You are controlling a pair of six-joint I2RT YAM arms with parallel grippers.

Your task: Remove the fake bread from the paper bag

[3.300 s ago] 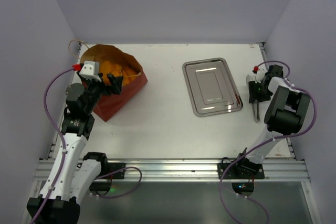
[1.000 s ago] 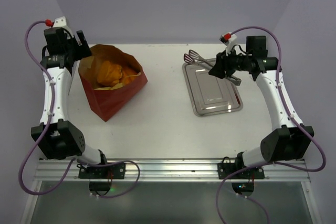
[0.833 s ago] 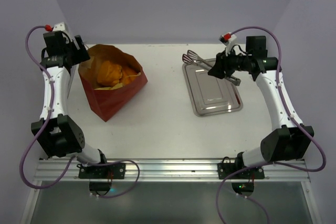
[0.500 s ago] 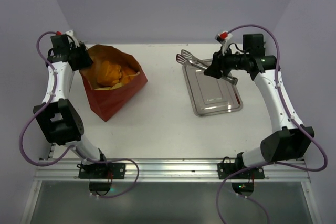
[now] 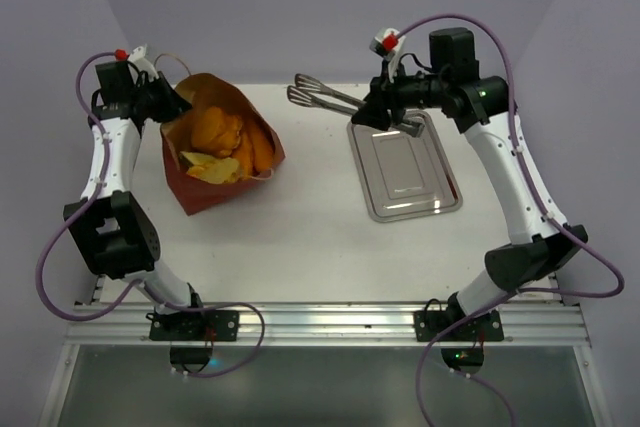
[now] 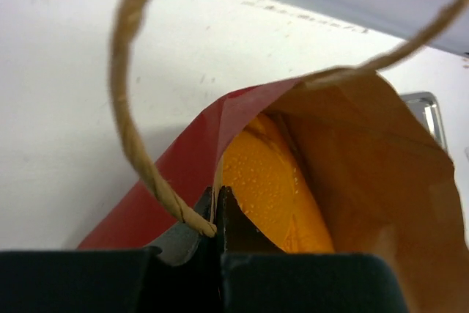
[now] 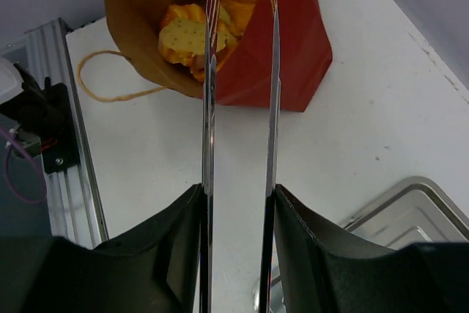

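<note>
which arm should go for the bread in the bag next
Right. Its jaws hold the tongs, aimed at the fake bread in the paper bag. The left arm is busy, jaws pinching the bag's rim.

Left gripper [image 5: 166, 100] is now pinching the paper bag [image 5: 215, 185] rim, tipping it toward the right arm; right gripper [image 5: 378, 113] is swinging tongs [image 5: 322, 96] leftward off the tray [image 5: 405, 169], bagward.

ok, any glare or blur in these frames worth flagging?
Top view: sharp with even light, but there are bright glare streaks on the tray. Left wrist: the bag and handle are so close that they go soft. Right wrist: the tongs reflect as bright lines, and the bread beyond is readable.
</note>
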